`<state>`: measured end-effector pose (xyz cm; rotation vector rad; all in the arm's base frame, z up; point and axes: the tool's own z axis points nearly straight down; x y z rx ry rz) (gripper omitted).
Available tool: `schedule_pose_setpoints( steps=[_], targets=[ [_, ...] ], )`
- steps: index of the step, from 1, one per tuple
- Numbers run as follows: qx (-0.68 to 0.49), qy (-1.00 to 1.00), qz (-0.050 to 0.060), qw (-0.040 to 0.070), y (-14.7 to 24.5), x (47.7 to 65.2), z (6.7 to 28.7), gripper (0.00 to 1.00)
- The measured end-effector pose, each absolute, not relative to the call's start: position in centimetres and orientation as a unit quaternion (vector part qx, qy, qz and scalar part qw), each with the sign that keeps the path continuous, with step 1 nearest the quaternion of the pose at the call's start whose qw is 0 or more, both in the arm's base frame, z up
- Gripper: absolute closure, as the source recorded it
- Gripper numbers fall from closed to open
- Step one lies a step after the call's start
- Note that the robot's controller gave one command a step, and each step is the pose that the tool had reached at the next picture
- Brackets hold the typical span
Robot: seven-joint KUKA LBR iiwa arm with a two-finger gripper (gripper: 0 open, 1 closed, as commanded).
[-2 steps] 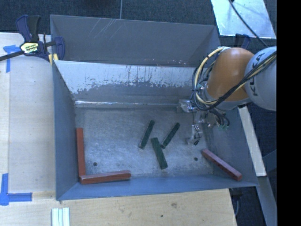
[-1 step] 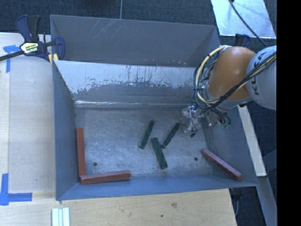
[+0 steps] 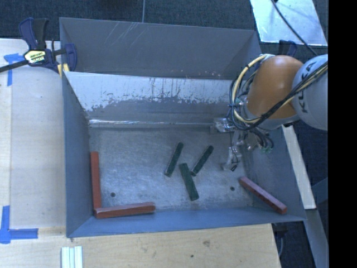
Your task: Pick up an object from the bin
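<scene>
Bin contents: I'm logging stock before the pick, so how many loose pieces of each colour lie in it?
Dark green flat sticks: 3
Red-brown flat bars: 3
Total: 6

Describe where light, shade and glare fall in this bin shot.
Camera view: a brighter lit band crosses the bin's back wall, and the wall above it lies in shade; the floor shows a pale sheen round the three dark green sticks.
</scene>
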<state>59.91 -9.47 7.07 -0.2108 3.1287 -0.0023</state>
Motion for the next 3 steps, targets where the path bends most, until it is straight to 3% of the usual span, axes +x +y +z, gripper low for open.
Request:
schedule_pose_setpoints(
  steps=[1,2,3],
  targets=[
    [-0.175,0.985,0.000,0.004,-5.58,61.09,7.06,0.00],
    [-0.175,0.985,-0.001,0.005,-5.66,61.12,7.11,1.00],
    [-0.175,0.985,-0.001,0.004,-5.67,61.08,7.06,0.00]
  ],
)
